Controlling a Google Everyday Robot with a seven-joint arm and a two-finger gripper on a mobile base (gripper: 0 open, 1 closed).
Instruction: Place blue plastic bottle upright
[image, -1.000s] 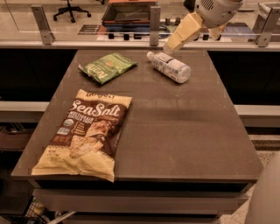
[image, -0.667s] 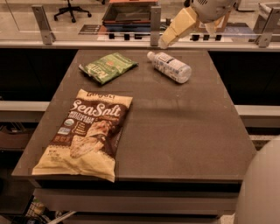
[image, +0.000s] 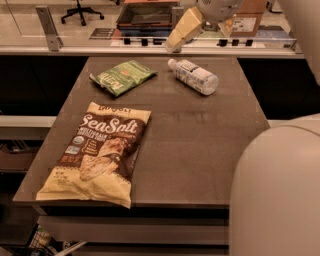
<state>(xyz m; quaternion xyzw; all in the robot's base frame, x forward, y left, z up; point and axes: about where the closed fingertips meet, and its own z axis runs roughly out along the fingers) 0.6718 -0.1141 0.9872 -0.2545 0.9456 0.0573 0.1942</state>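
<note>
The blue plastic bottle (image: 194, 76) is a small clear bottle with a white cap and a pale printed label. It lies on its side at the far right of the dark table (image: 200, 150), with its cap pointing to the far left. My gripper (image: 204, 31) hangs above the table's far edge, just behind and above the bottle, and does not touch it. Its cream fingers (image: 182, 29) are spread apart and hold nothing.
A green snack bag (image: 122, 76) lies at the far left of the table. A large Sea Salt chip bag (image: 97, 152) lies at the near left. Part of my arm (image: 275, 190) fills the lower right corner. A counter with a glass rail (image: 75, 42) runs behind the table.
The gripper has shifted left and slightly back above the table's far edge. My arm fills more of the lower right corner. The bottle and bags have not moved.
</note>
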